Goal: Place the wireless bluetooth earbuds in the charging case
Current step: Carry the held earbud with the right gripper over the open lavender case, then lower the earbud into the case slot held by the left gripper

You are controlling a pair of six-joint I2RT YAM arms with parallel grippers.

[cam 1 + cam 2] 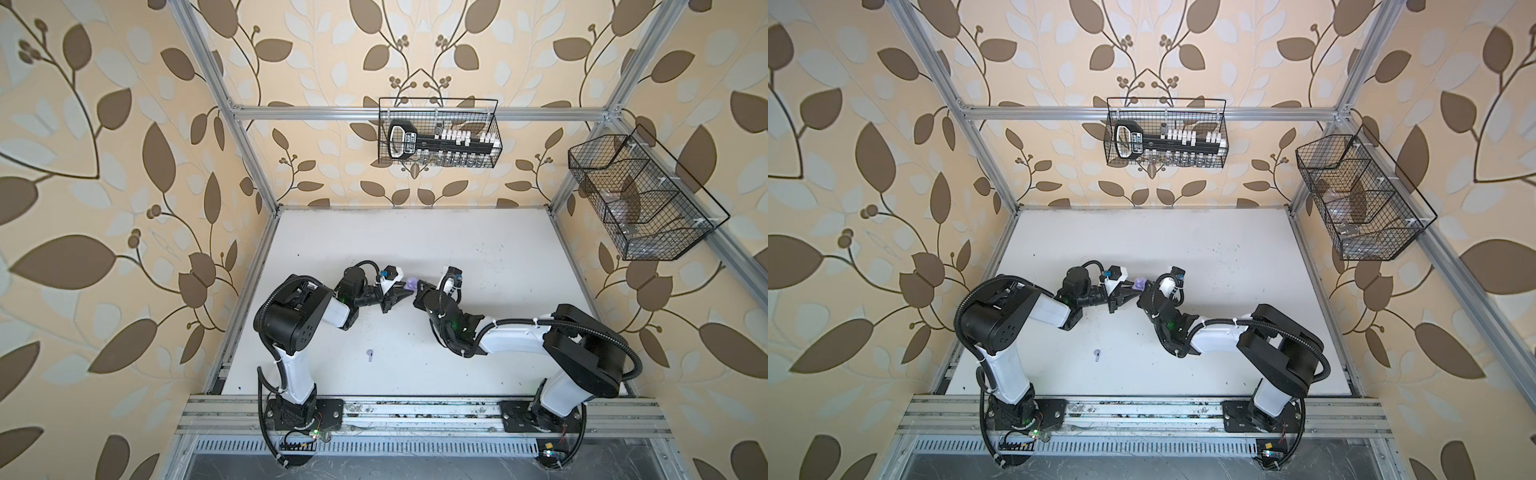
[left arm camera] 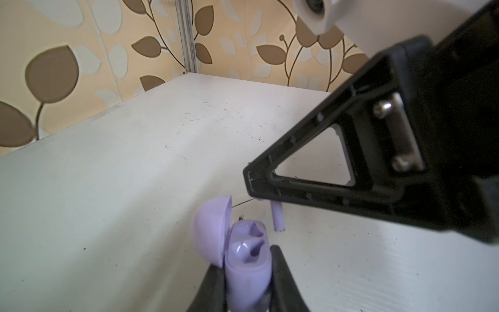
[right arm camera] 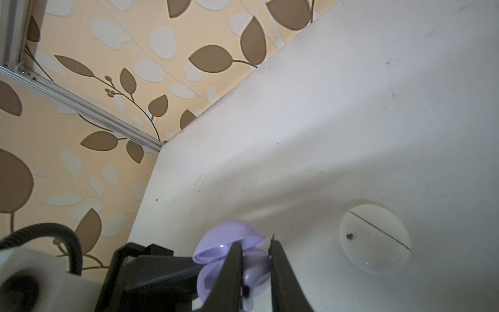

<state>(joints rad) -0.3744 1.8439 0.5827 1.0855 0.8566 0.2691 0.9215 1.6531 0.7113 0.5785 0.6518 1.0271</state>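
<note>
Seating what looks like the first lavender earbud (image 2: 278, 220): right gripper (image 3: 255, 251) pinches it, stem down, just above the open lavender charging case (image 2: 247, 278), which the left gripper (image 2: 246, 260) clamps. Both sockets look empty. Second lavender earbud (image 1: 369, 353) lies on the table (image 1: 415, 249), well apart. Flat round disc (image 3: 375, 239) sits untouched.

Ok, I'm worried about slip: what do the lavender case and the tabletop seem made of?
The lavender case looks like moulded plastic, smooth and glossy: highlights shine in its wells. The tabletop looks like white matt laminate or painted board, going by its dull sheen and dark scuffs; which, I cannot tell.
</note>
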